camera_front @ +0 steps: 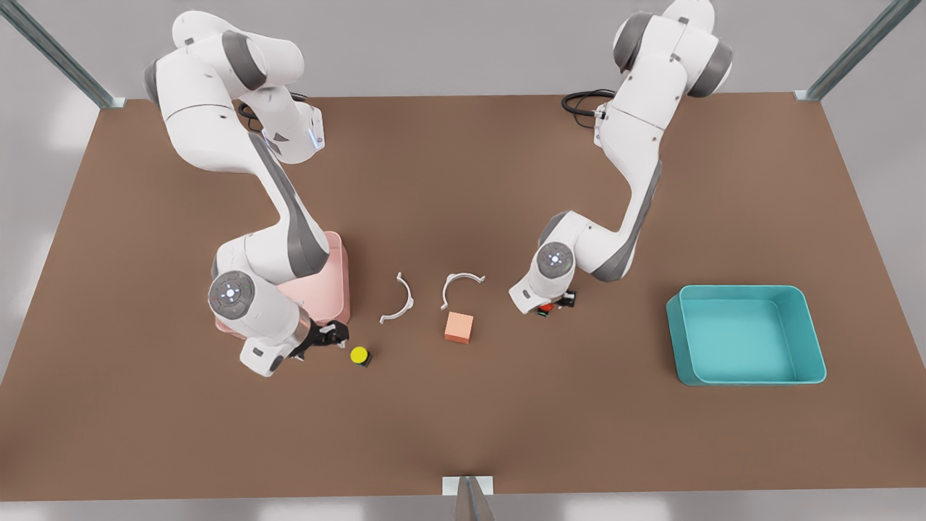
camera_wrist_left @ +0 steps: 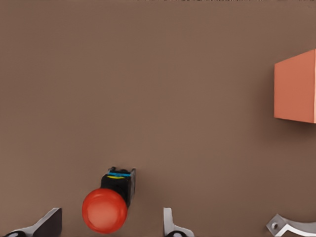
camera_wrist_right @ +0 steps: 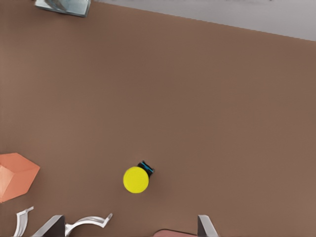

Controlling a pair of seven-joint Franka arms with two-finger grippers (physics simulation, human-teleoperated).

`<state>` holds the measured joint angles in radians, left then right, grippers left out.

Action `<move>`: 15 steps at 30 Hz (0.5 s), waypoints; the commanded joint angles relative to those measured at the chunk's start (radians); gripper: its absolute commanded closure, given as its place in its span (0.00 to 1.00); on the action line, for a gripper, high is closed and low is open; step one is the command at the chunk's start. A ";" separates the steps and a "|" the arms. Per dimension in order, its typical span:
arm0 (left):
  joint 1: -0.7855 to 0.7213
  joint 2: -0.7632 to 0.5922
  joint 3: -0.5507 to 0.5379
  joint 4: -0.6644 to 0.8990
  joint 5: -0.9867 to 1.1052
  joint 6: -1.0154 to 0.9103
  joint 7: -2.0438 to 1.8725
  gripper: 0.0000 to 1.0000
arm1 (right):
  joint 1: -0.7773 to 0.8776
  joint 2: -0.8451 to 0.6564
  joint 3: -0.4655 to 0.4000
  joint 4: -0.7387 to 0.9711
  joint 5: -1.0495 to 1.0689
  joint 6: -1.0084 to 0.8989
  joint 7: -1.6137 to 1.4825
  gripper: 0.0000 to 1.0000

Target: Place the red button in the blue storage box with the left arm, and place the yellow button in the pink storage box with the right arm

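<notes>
Pink storage box (camera_front: pixel 329 286) half hidden by right arm. Left hand (camera_wrist_left: pixel 111 222) wide around red button (camera_wrist_left: pixel 104 210); right hand (camera_wrist_right: pixel 131 224) wide near yellow button (camera_wrist_right: pixel 136 179).

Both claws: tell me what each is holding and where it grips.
Nothing is held. The left claw is open, straddling the red button on the table without touching it. The right claw is open near the yellow button.

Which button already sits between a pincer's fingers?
The red button, flanked by the open left pincer. The yellow button lies on the table beside the right pincer.
</notes>
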<state>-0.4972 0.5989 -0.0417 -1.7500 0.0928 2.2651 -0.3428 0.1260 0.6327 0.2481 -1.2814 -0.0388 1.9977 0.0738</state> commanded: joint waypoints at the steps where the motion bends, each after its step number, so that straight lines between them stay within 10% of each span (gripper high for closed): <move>1: -0.001 0.016 0.000 0.000 0.004 0.195 -0.199 0.00 | 0.020 0.024 0.003 0.022 -0.010 0.092 0.166 0.00; 13: -0.004 0.062 0.008 -0.072 0.007 0.198 -0.197 0.00 | 0.037 0.074 0.034 -0.061 -0.006 0.125 0.156 0.00; 15: -0.004 0.027 0.008 -0.088 0.007 0.189 -0.194 0.14 | 0.032 0.100 0.028 -0.059 -0.007 0.138 0.155 0.00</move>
<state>-0.5013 0.6378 -0.0337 -1.8315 0.0982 2.4466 -0.4508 0.1603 0.7248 0.2775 -1.3406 -0.0461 2.1141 0.1654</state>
